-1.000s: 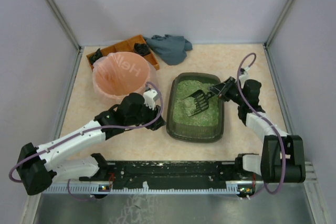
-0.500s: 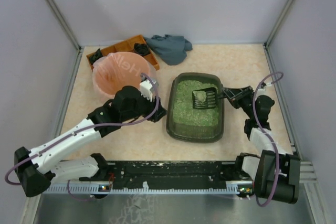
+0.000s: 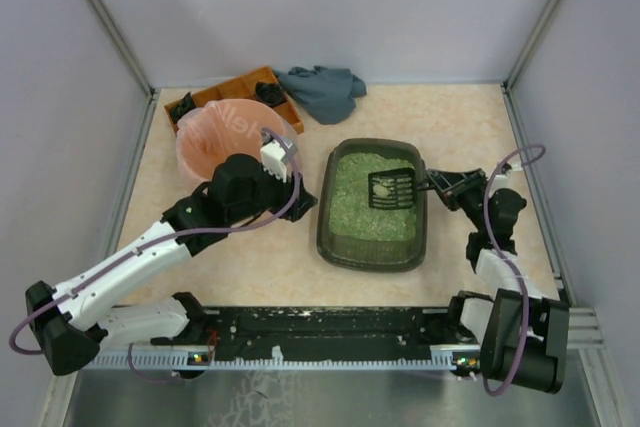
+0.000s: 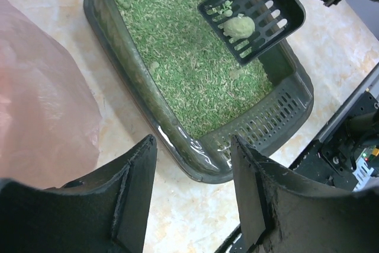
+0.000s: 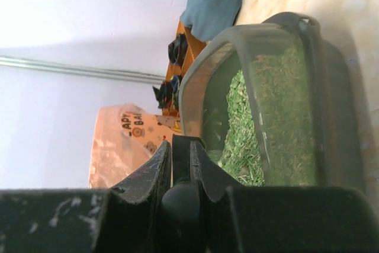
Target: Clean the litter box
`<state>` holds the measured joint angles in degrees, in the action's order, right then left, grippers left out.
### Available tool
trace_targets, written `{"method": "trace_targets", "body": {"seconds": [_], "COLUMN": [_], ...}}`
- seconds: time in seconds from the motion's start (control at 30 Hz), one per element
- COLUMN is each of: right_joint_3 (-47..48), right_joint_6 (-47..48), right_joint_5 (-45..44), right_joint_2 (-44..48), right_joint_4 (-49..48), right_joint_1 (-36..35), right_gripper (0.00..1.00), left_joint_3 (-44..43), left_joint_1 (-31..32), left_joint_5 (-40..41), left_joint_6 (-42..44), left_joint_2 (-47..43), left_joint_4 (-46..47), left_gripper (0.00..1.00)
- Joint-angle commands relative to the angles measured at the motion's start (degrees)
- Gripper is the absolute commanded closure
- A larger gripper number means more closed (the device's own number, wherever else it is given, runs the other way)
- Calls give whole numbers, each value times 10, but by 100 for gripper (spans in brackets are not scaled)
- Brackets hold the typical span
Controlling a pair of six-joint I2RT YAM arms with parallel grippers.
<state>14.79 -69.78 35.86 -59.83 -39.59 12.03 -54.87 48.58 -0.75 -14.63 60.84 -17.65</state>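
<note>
The litter box (image 3: 370, 262) is a dark grey-green tray filled with pale green granules, lying in the middle of the table. A black slotted scoop (image 3: 392, 188) hovers over its right half and carries a pale green clump (image 4: 238, 26). My right gripper (image 3: 440, 185) is shut on the scoop's handle, which shows pinched between the fingers in the right wrist view (image 5: 180, 149). Beside the box's left rim (image 4: 195, 158), my left gripper (image 4: 193, 141) stands open above the table with nothing between its fingers.
A round bin lined with a pink bag (image 3: 215, 142) stands left of the litter box, close to my left arm. An orange compartmented tray (image 3: 240, 92) and a crumpled blue-grey cloth (image 3: 322, 89) lie at the back. Grey walls enclose the table on three sides.
The scoop has come up out of the granules with a clump as my right arm drew back to the right. My left gripper has opened wider and shifted slightly toward the bin.
</note>
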Motion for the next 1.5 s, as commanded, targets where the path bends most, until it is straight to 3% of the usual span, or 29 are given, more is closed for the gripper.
{"method": "trace_targets", "body": {"seconds": [0.0,0.07,0.17,0.33,0.47,0.53,0.6,0.73,0.87,0.97,1.03,1.07,1.17,1.3,1.4,1.47], "right_joint_3": [14,22,-12,19,-17,-4,19,-2,48,36,3,7,44,-6,25,30], "right_joint_6": [-1,13,-12,2,-47,-36,-3,-1,70,63,17,15,70,10,33,42], "right_joint_5": [5,22,-4,28,-2,3,20,-17,-10,-25,-33,-27,-9,-39,-20,-27], "right_joint_2": [11,3,27,-10,5,-6,-15,24,32,58,63,54,29,57,36,40], "right_joint_4": [-47,-54,-40,-78,-92,-110,-96,-38,22,61,10,-4,30,26,19,44], "right_joint_1": [-15,-30,27,-27,31,-14,-39,18,-46,-5,13,-13,-57,15,-43,-44], "right_gripper": [100,100,100,100,100,100,100,100,100,100,100,100,100,100,100,100], "left_joint_3": [-23,-23,-32,-28,-43,-41,-42,-48,-39,-42,-41,-38,-40,-53,-50,-54], "left_joint_1": [-11,-19,-23,-34,-42,-46,-52,-56,-61,-63,-63,-64,-68,-69,-77,-83], "left_joint_5": [7,4,1,7,1,3,-1,-10,-5,-14,-13,-10,-8,-4,1,-6], "left_joint_6": [13,14,15,23,29,29,29,30,29,29,26,26,30,35,40,43], "left_joint_2": [-2,1,2,-9,-7,-11,-9,-11,-16,-12,-19,-22,-20,-25,-31,-24], "left_joint_4": [-2,1,-8,-6,-16,-14,-13,-17,-14,-16,-15,-13,-13,-24,-20,-22], "left_gripper": [41,41,41,41,41,41,41,42,42,43,43,43,43,43,43,43]}}
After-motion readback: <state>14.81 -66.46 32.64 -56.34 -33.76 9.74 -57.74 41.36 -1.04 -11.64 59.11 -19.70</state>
